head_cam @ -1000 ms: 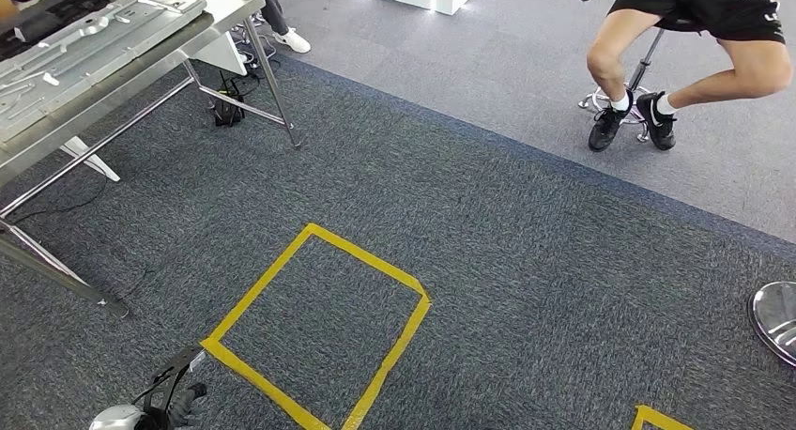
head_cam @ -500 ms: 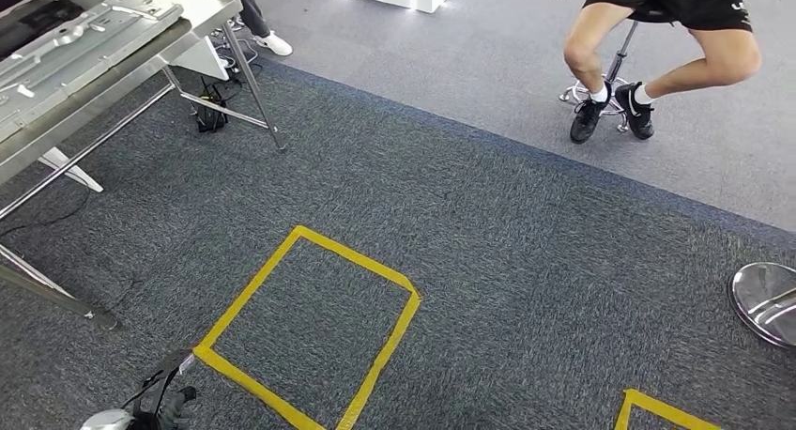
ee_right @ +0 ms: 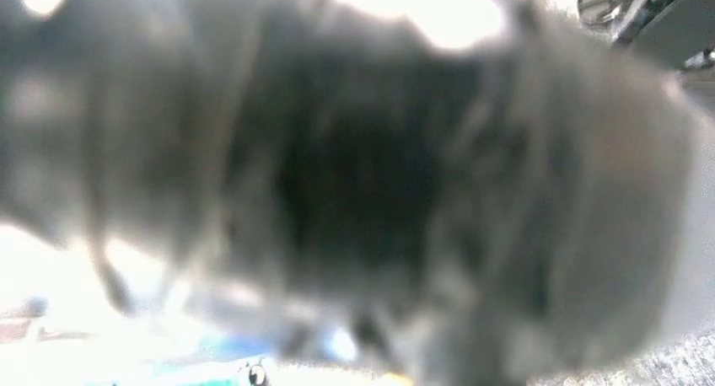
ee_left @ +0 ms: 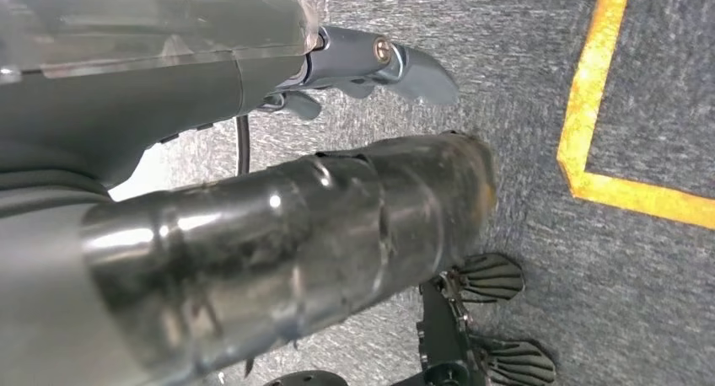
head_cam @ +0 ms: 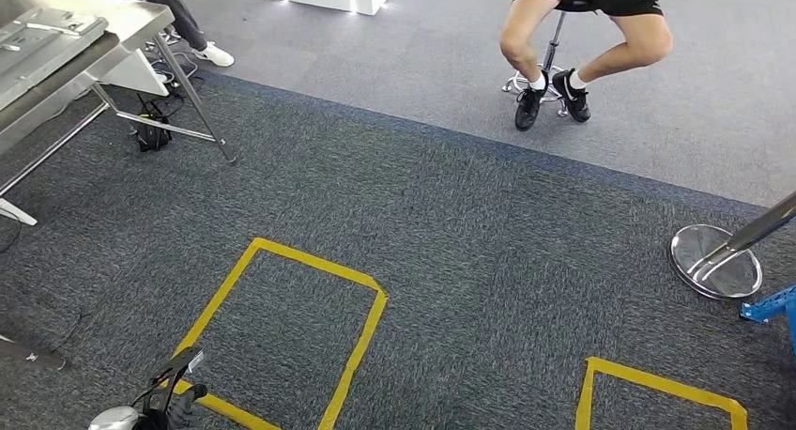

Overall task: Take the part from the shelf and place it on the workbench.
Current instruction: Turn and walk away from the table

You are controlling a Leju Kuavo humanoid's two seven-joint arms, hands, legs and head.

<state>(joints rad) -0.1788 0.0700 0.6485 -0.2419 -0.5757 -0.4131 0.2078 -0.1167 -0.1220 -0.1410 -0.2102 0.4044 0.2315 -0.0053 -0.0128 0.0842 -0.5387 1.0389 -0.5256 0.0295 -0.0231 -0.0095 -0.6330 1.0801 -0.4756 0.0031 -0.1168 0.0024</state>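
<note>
The steel workbench stands at the far left of the head view, with a pressed metal sheet part lying on its top. My left hand hangs low at the bottom left over the carpet, beside a yellow tape square. In the left wrist view its grey thumb sticks out straight with nothing against it. The right wrist view is a close grey blur, and the right hand cannot be made out in it.
A person sits on a stool at the far middle. A chrome post base and a blue frame piece are at the right edge. A second tape square lies at the bottom right. Cables trail under the workbench.
The whole picture has slid left, so the camera has turned right. The workbench is partly out of frame; the post base and blue piece have come in. My left hand hangs as before.
</note>
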